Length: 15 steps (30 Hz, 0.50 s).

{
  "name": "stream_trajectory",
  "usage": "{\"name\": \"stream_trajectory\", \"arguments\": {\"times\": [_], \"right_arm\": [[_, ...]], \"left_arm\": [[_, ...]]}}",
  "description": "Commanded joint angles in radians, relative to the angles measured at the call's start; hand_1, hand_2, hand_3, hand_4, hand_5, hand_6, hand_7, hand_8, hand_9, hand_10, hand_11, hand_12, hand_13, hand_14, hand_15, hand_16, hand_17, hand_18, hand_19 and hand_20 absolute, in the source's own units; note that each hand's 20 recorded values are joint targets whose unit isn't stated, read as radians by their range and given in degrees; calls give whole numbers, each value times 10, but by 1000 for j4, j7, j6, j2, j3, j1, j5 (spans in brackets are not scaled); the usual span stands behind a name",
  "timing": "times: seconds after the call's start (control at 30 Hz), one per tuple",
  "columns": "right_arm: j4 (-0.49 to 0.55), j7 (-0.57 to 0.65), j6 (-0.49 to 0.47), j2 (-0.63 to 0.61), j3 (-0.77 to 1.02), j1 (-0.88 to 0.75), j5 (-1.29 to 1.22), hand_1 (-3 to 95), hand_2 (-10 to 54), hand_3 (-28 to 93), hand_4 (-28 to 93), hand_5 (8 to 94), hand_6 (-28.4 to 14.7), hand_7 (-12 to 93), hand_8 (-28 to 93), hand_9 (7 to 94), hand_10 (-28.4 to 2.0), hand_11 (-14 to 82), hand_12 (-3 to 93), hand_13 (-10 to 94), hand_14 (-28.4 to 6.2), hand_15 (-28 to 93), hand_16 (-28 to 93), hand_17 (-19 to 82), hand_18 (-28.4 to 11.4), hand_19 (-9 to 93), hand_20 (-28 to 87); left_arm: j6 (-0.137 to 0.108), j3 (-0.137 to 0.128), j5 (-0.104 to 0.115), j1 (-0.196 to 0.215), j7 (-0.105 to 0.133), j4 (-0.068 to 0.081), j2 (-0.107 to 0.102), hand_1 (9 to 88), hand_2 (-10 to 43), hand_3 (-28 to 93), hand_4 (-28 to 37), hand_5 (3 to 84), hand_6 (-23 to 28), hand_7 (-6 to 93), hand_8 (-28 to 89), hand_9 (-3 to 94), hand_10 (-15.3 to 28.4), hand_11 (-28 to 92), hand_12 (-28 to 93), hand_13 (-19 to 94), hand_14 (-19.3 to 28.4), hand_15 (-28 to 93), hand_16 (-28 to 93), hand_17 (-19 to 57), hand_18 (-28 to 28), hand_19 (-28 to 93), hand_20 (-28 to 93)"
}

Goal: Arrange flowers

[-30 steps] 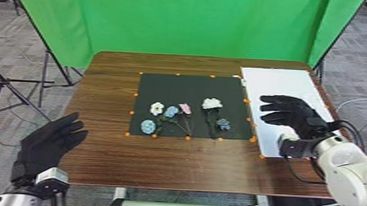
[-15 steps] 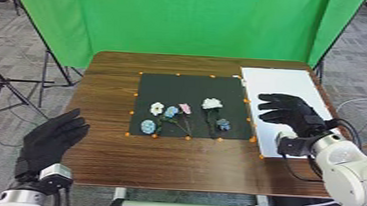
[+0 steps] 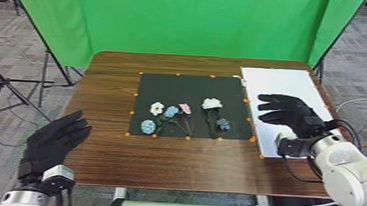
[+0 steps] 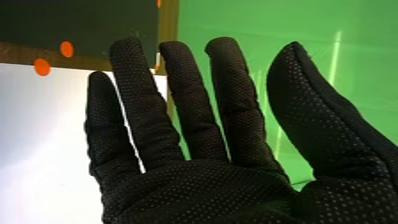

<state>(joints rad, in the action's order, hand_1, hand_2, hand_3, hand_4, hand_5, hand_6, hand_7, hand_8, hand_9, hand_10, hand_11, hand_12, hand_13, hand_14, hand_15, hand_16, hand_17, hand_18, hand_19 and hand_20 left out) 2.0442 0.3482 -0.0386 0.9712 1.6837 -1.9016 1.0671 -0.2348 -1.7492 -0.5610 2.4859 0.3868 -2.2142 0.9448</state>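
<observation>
Flowers [image 3: 185, 108], 6 in all, lie on a dark mat [image 3: 189, 86] on the brown wooden surface [image 3: 160, 165]. In the head view, a blue flower [image 3: 148, 126] is farthest left on the mat, near its robot-side edge, with a white flower [image 3: 156, 108] beyond it. Right of these come a pale blue flower [image 3: 171, 111] and a pink flower, then a fuller white bloom [image 3: 212, 103] and a small dark blue flower [image 3: 222, 123]. Orange dots [image 3: 188, 138] mark the mat's border. The right hand [image 3: 290, 114] is over the white sheet [image 3: 272, 82], right of the mat and apart from the flowers; in the right wrist view its fingers are straight and spread, thumb well apart, holding 0 things. The left hand [image 3: 46, 146], at the surface's left edge, is also open and empty.
</observation>
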Motion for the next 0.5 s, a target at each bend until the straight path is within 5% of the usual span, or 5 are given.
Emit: {"name": "stream_trajectory", "arguments": {"times": [0.03,0.23,0.5], "right_arm": [[5,-11,-29,25,33,-42,1,274,67,876,-283,527,3,218,-158,540,-129,148,145,432,-161,388,124,116,-184,561,157],[-5,10,-38,33,40,-18,-3,273,67,875,-283,525,4,216,-157,539,-128,146,145,431,-162,387,123,115,-184,560,157],[4,15,-71,61,52,-36,25,273,67,875,-283,524,5,216,-156,540,-127,144,145,431,-161,386,124,114,-185,560,158]], "left_arm": [[-15,11,13,28,26,-6,0,267,49,809,-202,454,130,163,-91,386,222,350,106,261,283,644,-137,-82,237,645,77],[-24,19,18,5,25,-5,-1,267,48,810,-202,456,131,162,-91,386,223,352,107,264,284,647,-137,-81,237,645,83],[1,12,-14,15,-12,-17,17,267,50,809,-202,456,131,162,-91,386,223,353,107,263,284,648,-137,-81,235,641,85]]}}
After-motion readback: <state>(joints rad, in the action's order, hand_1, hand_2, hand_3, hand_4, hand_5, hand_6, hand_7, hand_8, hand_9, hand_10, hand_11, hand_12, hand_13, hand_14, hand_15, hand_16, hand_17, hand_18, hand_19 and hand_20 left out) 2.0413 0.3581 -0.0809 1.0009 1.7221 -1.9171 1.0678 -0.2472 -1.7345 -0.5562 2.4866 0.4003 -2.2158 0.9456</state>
